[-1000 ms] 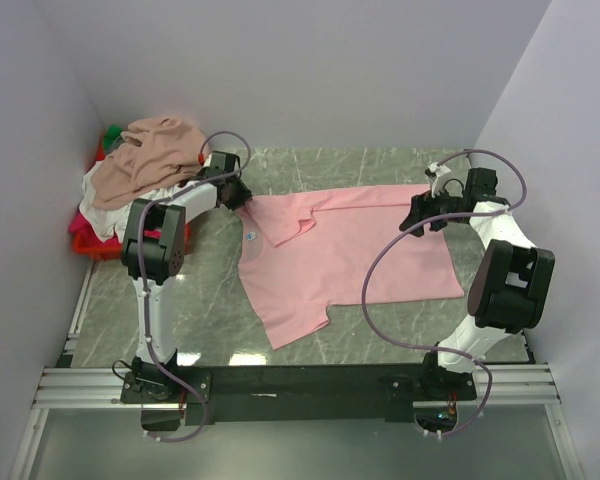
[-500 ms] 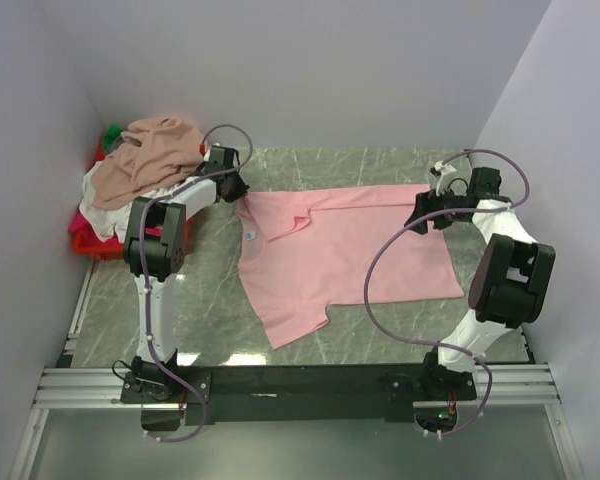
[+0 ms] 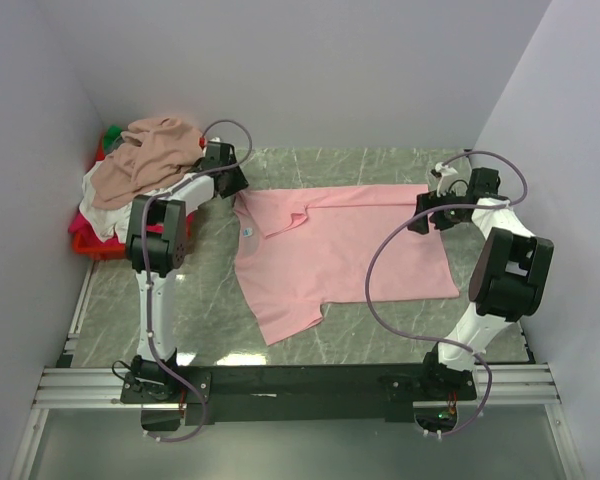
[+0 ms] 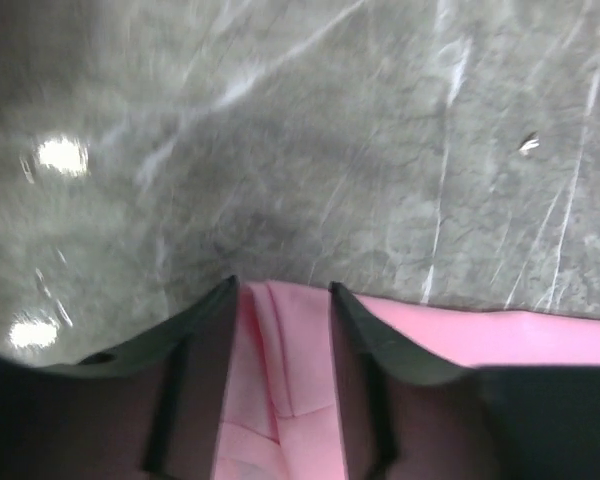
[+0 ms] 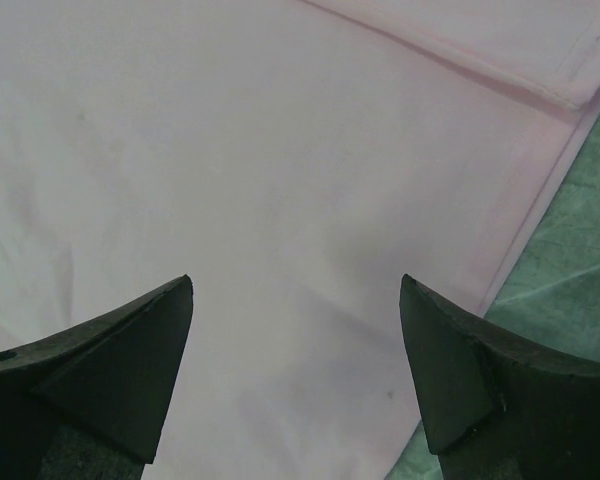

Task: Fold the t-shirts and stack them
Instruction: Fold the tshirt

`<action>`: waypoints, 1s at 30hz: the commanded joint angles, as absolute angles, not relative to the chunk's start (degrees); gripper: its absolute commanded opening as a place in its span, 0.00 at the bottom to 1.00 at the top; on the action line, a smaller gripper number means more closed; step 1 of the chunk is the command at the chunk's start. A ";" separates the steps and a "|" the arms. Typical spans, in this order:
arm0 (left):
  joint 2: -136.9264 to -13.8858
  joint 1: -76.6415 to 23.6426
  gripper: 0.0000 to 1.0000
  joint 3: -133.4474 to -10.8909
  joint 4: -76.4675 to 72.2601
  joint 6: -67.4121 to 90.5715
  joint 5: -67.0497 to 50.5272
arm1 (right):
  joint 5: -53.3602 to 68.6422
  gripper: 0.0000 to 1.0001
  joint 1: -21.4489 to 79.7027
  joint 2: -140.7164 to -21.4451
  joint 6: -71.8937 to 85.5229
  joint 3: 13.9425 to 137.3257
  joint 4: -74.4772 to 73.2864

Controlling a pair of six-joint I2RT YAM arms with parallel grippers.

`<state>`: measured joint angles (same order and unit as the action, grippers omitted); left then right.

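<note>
Left pincer [image 4: 281, 289], opening on the light pink cloth t-shirt [image 3: 350, 250] lying centre-frame on the grey marble table [image 3: 160, 320], has tugged its upper-left corner outward, flattening it for folding; right pincer [image 5: 296, 283] hovers open over the right side.

No legible text or labels anywhere

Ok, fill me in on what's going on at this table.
Two robot arms are working on a light pink t-shirt spread on the table. The left claw is opening at its far left corner; the right claw hangs open over the far right edge. A pile of other shirts waits in the red basket at far left.
</note>
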<state>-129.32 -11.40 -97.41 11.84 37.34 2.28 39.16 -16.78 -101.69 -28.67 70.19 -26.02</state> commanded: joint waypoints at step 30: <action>-49.49 -33.89 0.72 -26.28 26.08 66.96 -13.38 | 40.08 0.93 -14.68 -68.48 -70.32 46.95 -48.96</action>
<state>-52.88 -28.67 -25.30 21.63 57.65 -20.40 42.35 -14.61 -69.60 -74.63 47.18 -51.37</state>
